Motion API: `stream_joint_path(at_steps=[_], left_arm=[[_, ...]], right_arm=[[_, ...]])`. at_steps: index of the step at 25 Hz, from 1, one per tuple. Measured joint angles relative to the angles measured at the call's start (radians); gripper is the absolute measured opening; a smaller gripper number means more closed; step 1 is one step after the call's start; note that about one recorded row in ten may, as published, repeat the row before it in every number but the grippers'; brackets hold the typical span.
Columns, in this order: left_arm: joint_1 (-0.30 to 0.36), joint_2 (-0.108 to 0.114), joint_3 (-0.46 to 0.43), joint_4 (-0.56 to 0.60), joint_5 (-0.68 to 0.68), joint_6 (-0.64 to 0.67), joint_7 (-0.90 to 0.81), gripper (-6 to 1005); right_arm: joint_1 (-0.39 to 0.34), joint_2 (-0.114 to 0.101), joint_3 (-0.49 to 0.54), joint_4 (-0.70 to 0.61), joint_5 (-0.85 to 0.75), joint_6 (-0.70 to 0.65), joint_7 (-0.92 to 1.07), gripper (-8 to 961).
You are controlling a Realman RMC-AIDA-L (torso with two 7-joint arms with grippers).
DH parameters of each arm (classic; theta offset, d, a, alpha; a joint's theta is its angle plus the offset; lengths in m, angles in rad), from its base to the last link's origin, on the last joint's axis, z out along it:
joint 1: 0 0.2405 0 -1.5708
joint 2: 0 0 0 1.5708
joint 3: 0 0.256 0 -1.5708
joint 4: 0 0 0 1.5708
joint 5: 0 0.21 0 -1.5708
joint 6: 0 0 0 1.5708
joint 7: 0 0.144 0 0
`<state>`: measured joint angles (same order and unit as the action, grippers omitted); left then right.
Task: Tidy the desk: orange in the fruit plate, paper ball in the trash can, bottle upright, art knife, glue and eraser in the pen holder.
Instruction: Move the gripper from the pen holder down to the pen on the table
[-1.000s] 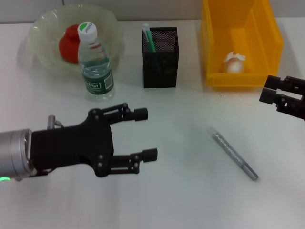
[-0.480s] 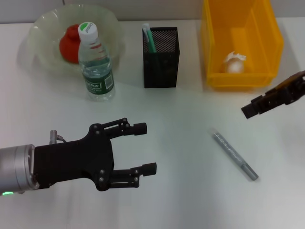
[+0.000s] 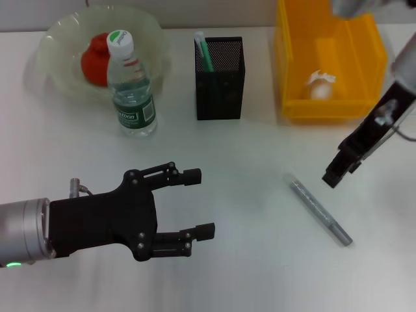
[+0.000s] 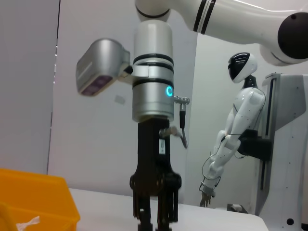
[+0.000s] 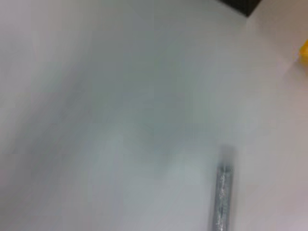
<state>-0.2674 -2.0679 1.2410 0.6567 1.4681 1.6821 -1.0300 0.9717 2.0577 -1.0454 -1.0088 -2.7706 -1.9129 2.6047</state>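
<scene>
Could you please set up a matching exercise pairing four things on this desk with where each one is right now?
Things:
1. orange
2. paper ball
3. water bottle
4. silver art knife

Places:
A. lying flat on the bare desk
B. in the yellow bin
C. in the clear fruit plate
D. standing upright beside the fruit plate

Pairs: 1-C, 2-B, 3-D, 4-A

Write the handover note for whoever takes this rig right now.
Left pincer: open, empty, low over the near desk.
Right pincer: above the desk, beside the art knife's far end.
Done: orange in fruit plate, paper ball in yellow bin, bottle upright.
Left: art knife lying on the desk, to go in pen holder. Glue, eraser not identifiable.
</scene>
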Motion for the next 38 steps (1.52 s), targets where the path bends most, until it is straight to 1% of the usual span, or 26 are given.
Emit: stream_joint_path(at_steps=[1,2,6,7,11,20,26,31,38], left_arm=[[-0.003,0.0,0.0,-0.011,0.0,-0.002,0.015,813],[-0.003,0.0,0.0,-0.011,0.0,-0.002,0.015,813],[-0.01,0.0,0.0,-0.034,0.0,-0.003,0.046,813],[-0.01,0.0,0.0,-0.034,0.0,-0.003,0.046,813],[-0.013,-0.001,-0.002,-0.034,0.0,-0.003,0.048,813],[-0.017,-0.003,-0.001,-0.036,-0.002,-0.027,0.055,813],[-0.025,-0.003,0.0,-0.042,-0.003,-0.036,0.056,813],[-0.029,-0.003,-0.002,-0.045,-0.003,-0.044,0.056,813],[-0.03,-0.003,-0.002,-0.045,-0.003,-0.047,0.056,813]], right_arm=[[0.018,0.016,-0.038,0.04,-0.033,0.027,0.007,534],[0.018,0.016,-0.038,0.04,-0.033,0.027,0.007,527],[0.036,0.027,-0.112,0.116,-0.035,0.092,0.04,510],[0.036,0.027,-0.112,0.116,-0.035,0.092,0.04,509],[0.041,0.027,-0.128,0.184,-0.026,0.136,0.049,503],[0.052,0.029,-0.142,0.245,-0.006,0.199,0.045,480],[0.068,0.031,-0.182,0.3,-0.001,0.259,0.05,450],[0.063,0.032,-0.186,0.307,0.013,0.3,0.058,445],[0.057,0.032,-0.189,0.319,0.026,0.317,0.057,439]])
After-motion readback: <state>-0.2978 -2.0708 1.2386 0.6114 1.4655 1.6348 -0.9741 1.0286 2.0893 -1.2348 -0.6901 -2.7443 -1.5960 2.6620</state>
